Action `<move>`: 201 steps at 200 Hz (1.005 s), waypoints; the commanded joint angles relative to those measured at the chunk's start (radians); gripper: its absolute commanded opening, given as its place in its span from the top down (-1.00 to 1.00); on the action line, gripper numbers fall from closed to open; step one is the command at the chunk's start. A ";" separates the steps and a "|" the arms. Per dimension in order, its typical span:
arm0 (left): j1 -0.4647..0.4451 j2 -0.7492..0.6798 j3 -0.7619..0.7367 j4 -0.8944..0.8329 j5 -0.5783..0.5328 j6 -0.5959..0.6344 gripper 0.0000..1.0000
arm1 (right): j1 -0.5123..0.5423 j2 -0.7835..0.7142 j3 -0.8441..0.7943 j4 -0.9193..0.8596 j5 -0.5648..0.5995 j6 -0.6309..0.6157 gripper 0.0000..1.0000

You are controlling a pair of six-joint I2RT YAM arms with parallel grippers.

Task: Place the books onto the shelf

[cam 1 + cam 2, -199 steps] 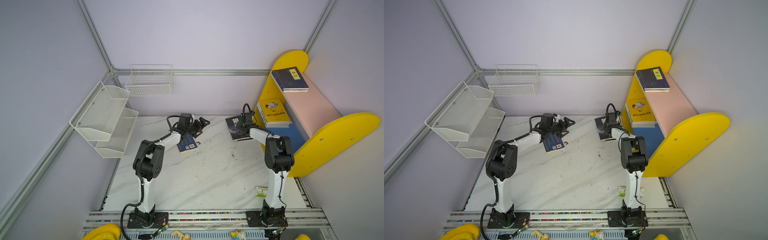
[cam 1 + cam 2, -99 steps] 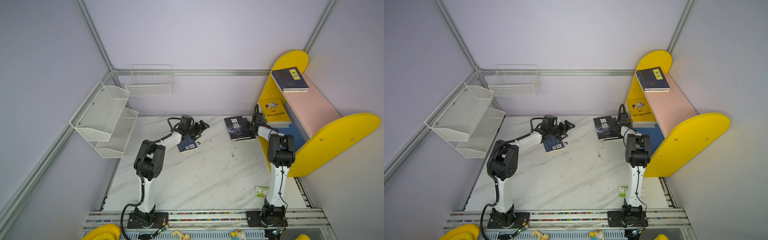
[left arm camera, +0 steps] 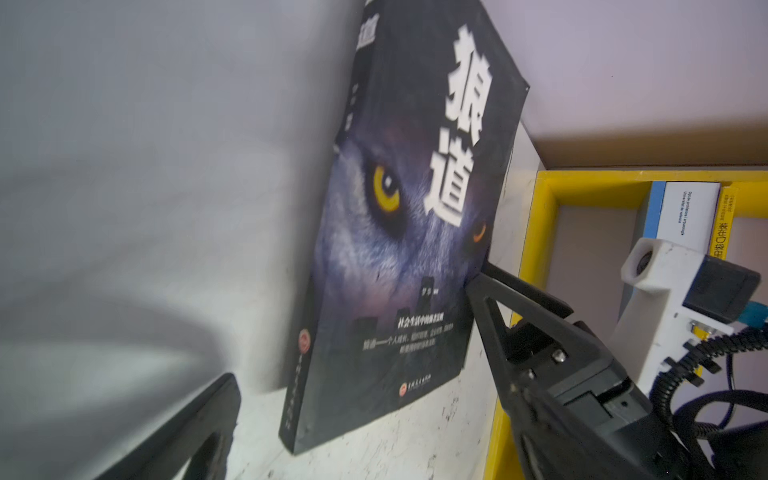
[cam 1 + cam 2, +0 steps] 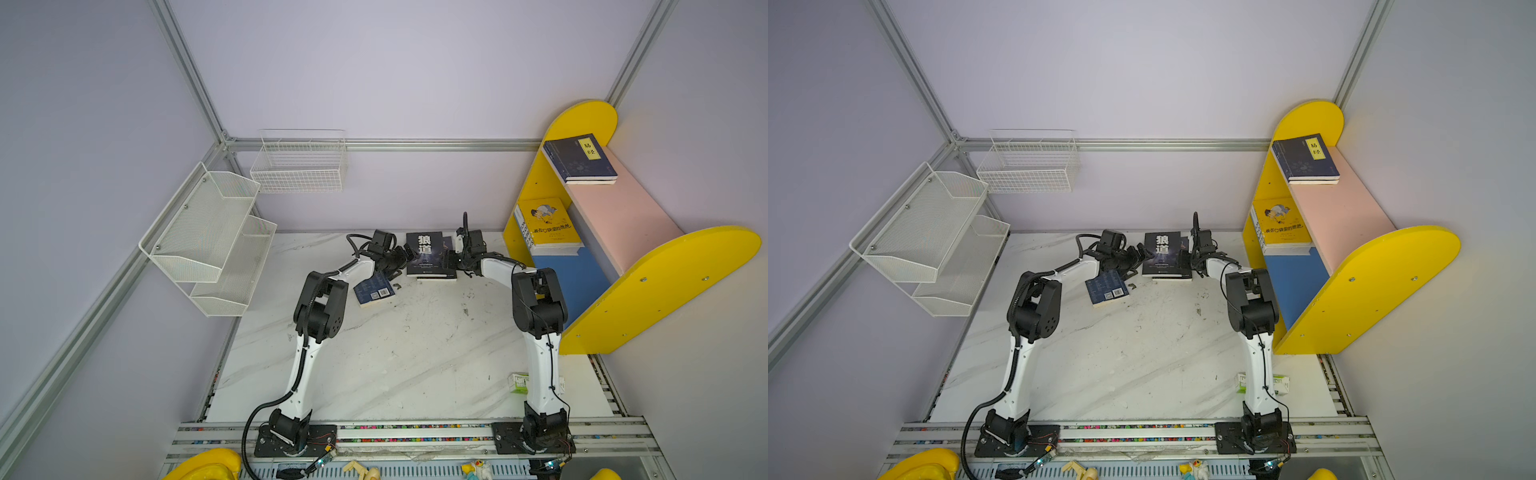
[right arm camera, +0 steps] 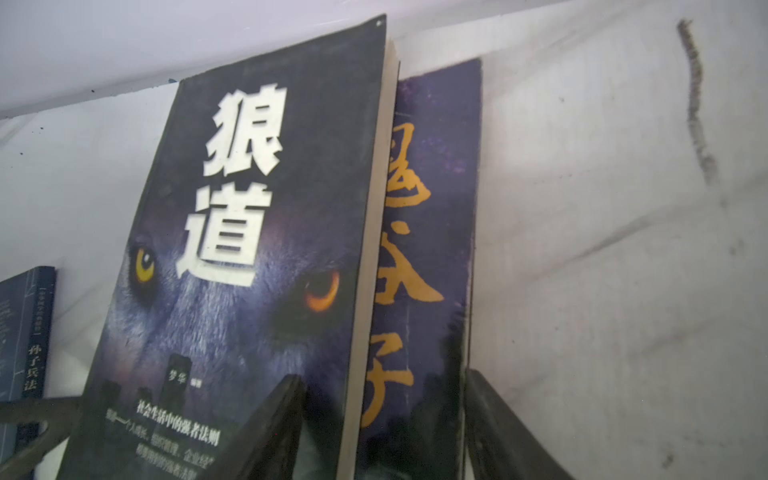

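The dark books (image 4: 424, 253) have slid left to twelve o'clock on the worktop (image 4: 395, 353), between the wide-open left claw (image 4: 401, 259) and the narrowing, still-parted right claw (image 4: 449, 262), off the shelf (image 4: 623, 216) at two o'clock.

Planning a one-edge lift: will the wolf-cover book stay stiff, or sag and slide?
It probably sags slightly: the wolf book looks like a soft-cover paperback. It is likely fairly heavy, given its thick page block. If pushed it may slide, since it rests on the purple book, whose cover looks smooth.

Finishes on my feed
I see slightly glossy paper on the wolf-cover book (image 3: 395, 249), smooth, scuffed marble-look on the worktop (image 4: 395, 353), matt painted wood on the shelf (image 4: 623, 216).
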 commanded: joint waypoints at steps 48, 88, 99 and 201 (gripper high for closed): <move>-0.002 0.119 0.208 0.006 0.030 0.027 -0.91 | 0.012 -0.066 -0.003 -0.068 0.311 0.135 -0.32; -0.003 0.103 0.150 0.059 0.070 -0.008 -0.89 | 0.038 -0.081 -0.022 0.034 0.136 0.154 -0.27; -0.003 0.103 0.139 0.074 0.088 -0.027 -0.90 | 0.060 -0.054 -0.002 0.013 0.130 0.152 -0.25; -0.009 0.052 -0.013 0.410 0.285 -0.238 -0.58 | 0.144 0.004 -0.085 0.103 -0.030 0.207 -0.09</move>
